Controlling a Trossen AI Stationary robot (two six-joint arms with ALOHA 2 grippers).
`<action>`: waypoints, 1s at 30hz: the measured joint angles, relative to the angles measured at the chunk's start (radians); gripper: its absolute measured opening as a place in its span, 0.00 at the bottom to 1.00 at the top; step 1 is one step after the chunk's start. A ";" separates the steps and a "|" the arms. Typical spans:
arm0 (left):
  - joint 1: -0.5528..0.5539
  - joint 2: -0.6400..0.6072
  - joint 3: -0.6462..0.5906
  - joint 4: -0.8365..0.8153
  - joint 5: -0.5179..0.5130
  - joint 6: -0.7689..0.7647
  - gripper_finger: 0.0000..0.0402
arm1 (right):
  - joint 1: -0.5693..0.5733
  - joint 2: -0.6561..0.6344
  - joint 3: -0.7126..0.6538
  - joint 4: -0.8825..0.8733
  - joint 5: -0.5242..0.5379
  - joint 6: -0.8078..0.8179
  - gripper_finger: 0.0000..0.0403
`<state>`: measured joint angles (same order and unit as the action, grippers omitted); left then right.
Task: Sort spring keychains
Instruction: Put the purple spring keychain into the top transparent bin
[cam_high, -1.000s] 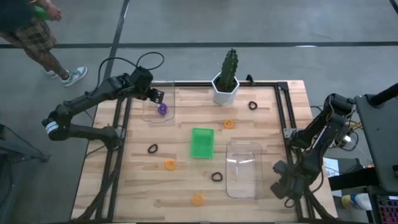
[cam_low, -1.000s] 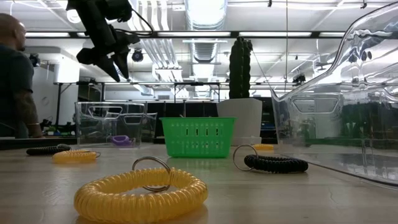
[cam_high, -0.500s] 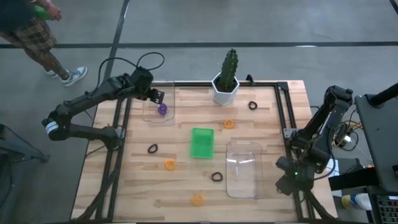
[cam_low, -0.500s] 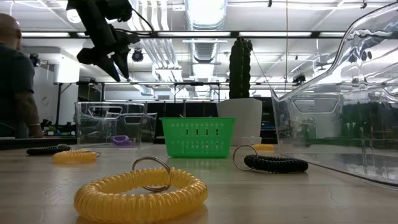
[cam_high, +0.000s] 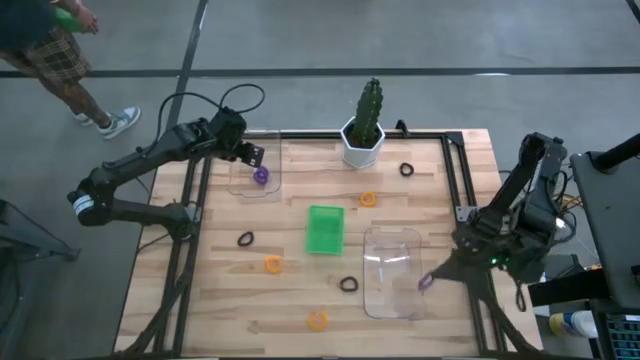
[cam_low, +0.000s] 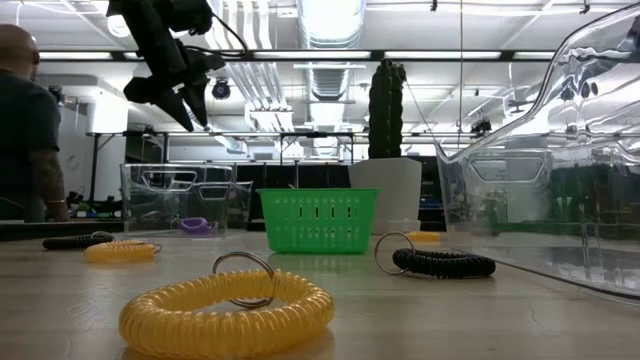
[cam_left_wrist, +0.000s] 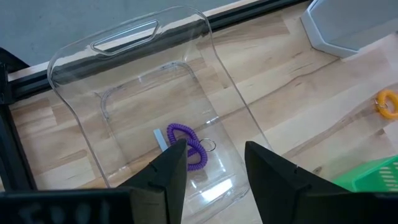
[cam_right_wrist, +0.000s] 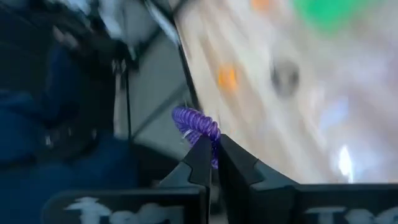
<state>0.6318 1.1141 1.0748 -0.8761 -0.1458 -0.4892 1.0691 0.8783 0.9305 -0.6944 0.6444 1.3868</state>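
Note:
My right gripper (cam_high: 430, 280) (cam_right_wrist: 210, 146) hangs by the right rim of the near clear tray (cam_high: 392, 270), shut on a purple spring keychain (cam_high: 424, 283) (cam_right_wrist: 194, 123). My left gripper (cam_high: 252, 155) (cam_left_wrist: 214, 168) (cam_low: 188, 110) stands open above the far-left clear tray (cam_high: 252, 180) (cam_left_wrist: 143, 118), in which another purple keychain (cam_left_wrist: 188, 144) (cam_high: 261, 175) lies flat. Black keychains (cam_high: 406, 169) (cam_high: 245, 239) (cam_high: 348, 284) and orange ones (cam_high: 368, 199) (cam_high: 273, 264) (cam_high: 317, 320) lie flat on the wood. My right gripper pinches the purple keychain's coil (cam_right_wrist: 207, 134) between its two shut fingertips. The fingers come from the table's right side, slanting down. The rest of the coil sticks out past the tips, lifted clear of table and tray.
A green basket (cam_high: 325, 228) (cam_low: 318, 220) stands mid-table and a potted cactus (cam_high: 363, 135) at the far edge. In the low view an orange keychain (cam_low: 228, 310) lies close to the camera, a black one (cam_low: 440, 262) behind it. A person (cam_low: 25, 130) stands beyond the table's left.
My right gripper has risen from low beside the table's near right corner, rolled its wrist and swung toward the near clear tray. It has stayed shut. The purple keychain now shows at its tips by the tray's right rim.

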 joint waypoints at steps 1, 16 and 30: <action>0.000 0.000 0.000 0.000 0.000 0.000 0.38 | 0.000 -0.001 0.017 -0.001 0.050 -0.054 0.03; -0.053 0.000 0.000 0.019 0.063 0.044 0.38 | -0.127 0.061 0.211 -0.003 0.620 -0.606 0.03; -0.186 0.000 0.000 0.327 0.251 0.140 0.38 | -0.559 0.268 0.266 -0.003 0.568 -0.667 0.03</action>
<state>0.4455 1.1141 1.0748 -0.5488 0.1057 -0.3489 0.5097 1.1465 1.1961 -0.6971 1.2123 0.7198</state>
